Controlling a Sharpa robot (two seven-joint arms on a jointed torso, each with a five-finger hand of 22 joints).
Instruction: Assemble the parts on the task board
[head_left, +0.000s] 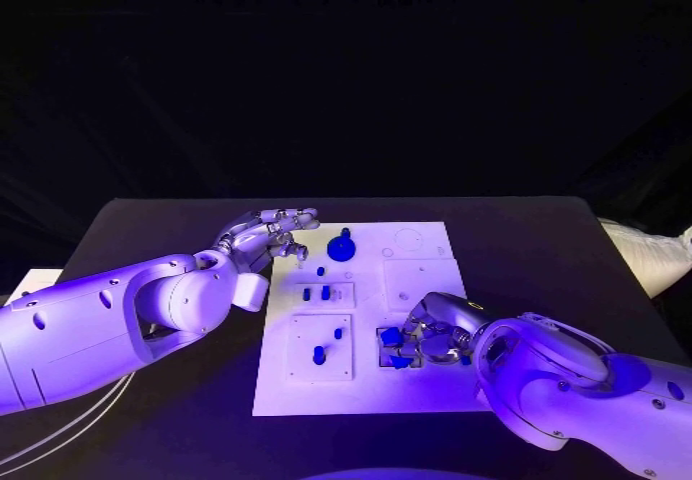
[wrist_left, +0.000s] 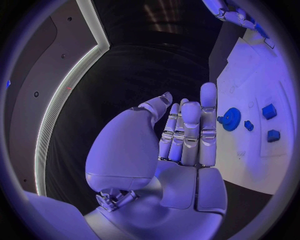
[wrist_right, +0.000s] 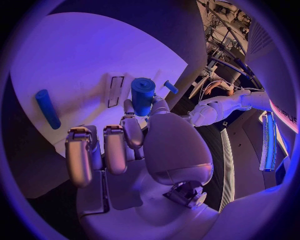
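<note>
The table (head_left: 173, 225) looks matt black, dull like cloth or rubber, giving back almost no light. The task board (head_left: 418, 395) is a flat white plate, smooth and matt, like plastic. The small blue parts, such as the gear (head_left: 342, 247) and the peg (wrist_right: 143, 95) held in the right hand (wrist_right: 134, 150), look like smooth moulded plastic. Both arm shells are glossy white plastic, and the left hand (wrist_left: 181, 145) shows shiny silver, metal-looking fingers.

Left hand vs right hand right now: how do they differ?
The left hand holds nothing, fingers extended; the right hand pinches a blue cylindrical part. The left hand sits at the task board's far left edge near the blue gear; the right hand is over its near right area. Both are silver.
</note>
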